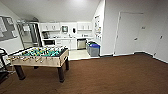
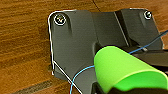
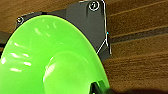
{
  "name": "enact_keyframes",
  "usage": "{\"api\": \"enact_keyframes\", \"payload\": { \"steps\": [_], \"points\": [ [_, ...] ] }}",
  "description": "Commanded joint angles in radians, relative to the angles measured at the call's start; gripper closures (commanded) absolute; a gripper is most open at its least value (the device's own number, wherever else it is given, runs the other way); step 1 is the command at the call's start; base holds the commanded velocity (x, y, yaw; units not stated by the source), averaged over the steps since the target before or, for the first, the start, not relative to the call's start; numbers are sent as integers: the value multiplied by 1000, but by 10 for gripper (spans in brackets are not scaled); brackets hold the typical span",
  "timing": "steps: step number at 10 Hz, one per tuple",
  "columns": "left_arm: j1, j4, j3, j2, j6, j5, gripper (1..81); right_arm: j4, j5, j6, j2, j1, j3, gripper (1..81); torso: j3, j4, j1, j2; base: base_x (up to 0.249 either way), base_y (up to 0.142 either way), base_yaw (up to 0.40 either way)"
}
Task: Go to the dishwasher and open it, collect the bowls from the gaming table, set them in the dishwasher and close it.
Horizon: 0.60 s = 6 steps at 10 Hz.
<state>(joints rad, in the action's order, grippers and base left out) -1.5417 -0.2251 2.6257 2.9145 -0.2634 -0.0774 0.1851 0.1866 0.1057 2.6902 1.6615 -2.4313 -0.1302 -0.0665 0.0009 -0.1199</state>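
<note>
The dishwasher (image 1: 81,44), with a steel front, stands shut in the kitchen at the far end of the room. In the left wrist view a bright green bowl (image 2: 120,70) hangs on its side above the brown carpet, in my left gripper (image 2: 116,90). Another bright green bowl (image 3: 50,60) shows its shiny inside in the right wrist view, with my right gripper (image 3: 96,88) shut on its rim. The gaming table is in view.
A table-football table (image 1: 41,58) with a green field stands at the near left. Blue and grey bins (image 1: 93,49) sit by the kitchen's right corner. A white door (image 1: 127,33) is on the right wall. Brown carpet (image 1: 112,75) stretches ahead to the kitchen.
</note>
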Motion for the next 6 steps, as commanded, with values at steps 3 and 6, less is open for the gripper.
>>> {"api": "enact_keyframes", "payload": {
  "steps": [3, 6],
  "points": [
    [48, 1, 0, -9, -4, 55, 811, 10, -45, 2, -25, -35, -1, 811, 0, 0, 0, 0, 152, 0, 0],
    [48, 3, 0, -7, -4, 54, 811, 10, -45, 0, -22, -33, -1, 811, 0, 0, 0, 0, 152, 0, 0]
  ]
}}
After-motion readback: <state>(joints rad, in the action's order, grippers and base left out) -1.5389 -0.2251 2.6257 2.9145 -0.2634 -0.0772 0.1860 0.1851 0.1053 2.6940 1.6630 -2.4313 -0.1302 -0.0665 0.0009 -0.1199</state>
